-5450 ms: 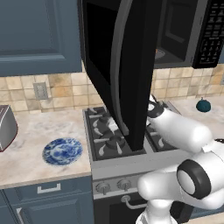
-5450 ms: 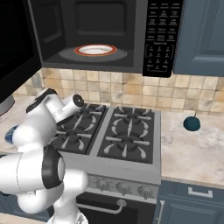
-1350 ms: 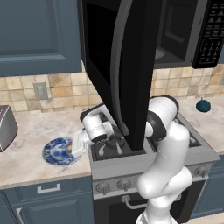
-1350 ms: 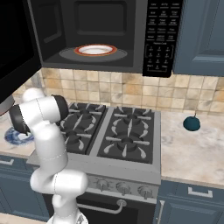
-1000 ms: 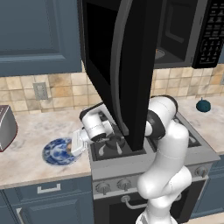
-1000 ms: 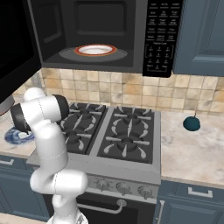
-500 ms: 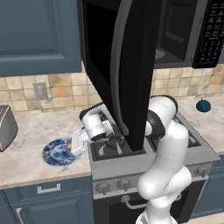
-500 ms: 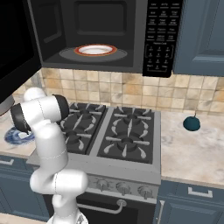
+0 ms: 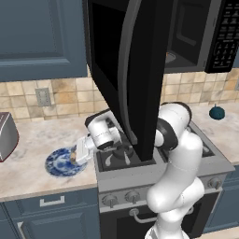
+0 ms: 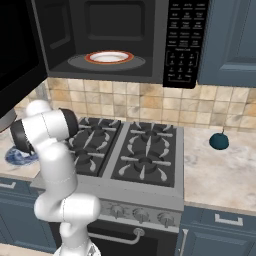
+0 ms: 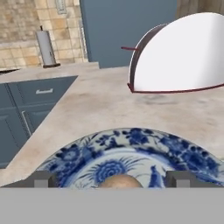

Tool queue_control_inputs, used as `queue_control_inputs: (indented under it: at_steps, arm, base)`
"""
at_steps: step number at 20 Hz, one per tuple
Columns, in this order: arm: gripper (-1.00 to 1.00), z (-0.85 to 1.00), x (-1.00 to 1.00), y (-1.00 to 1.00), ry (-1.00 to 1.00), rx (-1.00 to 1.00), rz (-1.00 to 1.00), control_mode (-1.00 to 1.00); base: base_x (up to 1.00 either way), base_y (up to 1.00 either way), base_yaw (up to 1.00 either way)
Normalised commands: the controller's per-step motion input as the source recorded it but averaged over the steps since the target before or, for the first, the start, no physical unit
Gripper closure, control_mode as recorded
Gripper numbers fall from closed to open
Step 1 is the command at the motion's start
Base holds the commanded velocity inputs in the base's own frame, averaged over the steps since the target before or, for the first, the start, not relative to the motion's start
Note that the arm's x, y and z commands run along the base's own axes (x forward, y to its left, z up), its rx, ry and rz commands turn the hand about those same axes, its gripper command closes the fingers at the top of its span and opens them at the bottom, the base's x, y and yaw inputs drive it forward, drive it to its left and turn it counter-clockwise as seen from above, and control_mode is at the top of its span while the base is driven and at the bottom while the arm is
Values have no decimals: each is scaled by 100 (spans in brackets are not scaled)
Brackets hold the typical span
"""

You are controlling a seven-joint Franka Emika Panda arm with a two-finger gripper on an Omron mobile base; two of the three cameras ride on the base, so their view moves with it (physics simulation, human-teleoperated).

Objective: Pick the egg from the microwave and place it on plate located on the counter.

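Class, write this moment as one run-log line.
stage: release | gripper: jaws open, low over plate | egg: on plate, between fingertips | microwave: door open

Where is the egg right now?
The egg lies on the blue-and-white plate on the counter left of the stove, between the open pincer's fingertips in the hand view.

The egg point(image 11: 119, 181), small, tan-brown and oval, sat on the plate point(image 11: 87, 157) near its middle. The plate point(image 9: 58, 163), round and flat with a blue-and-white floral pattern, lay flat on the beige marble-look counter point(image 9: 28, 154), at the stove's nine o'clock. Up at twelve o'clock, the black microwave point(image 10: 125, 40) stood with its tall glossy door point(image 9: 135, 70) swung wide open.
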Motion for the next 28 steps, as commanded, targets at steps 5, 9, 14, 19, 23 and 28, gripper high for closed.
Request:
queue_control_inputs:
  at_steps: [5, 9, 14, 19, 23, 28]
  arm:
    - [-100, 35, 0, -30, 0, 0, -2, -100]
    - [-100, 19, 0, -66, 0, 1, -3, -100]
    - [-100, 13, -3, -85, 0, 2, -6, -100]
    - [-100, 30, -2, -82, 0, 2, -12, -100]
    - [-100, 50, 0, -72, 0, 0, -15, -100]
    - [-100, 66, 0, -58, 2, 0, -16, -100]
  base:
    - [0, 0, 0]
    - [0, 0, 0]
    - [0, 0, 0]
    - [0, 0, 0]
    - [0, 0, 0]
    - [0, 0, 0]
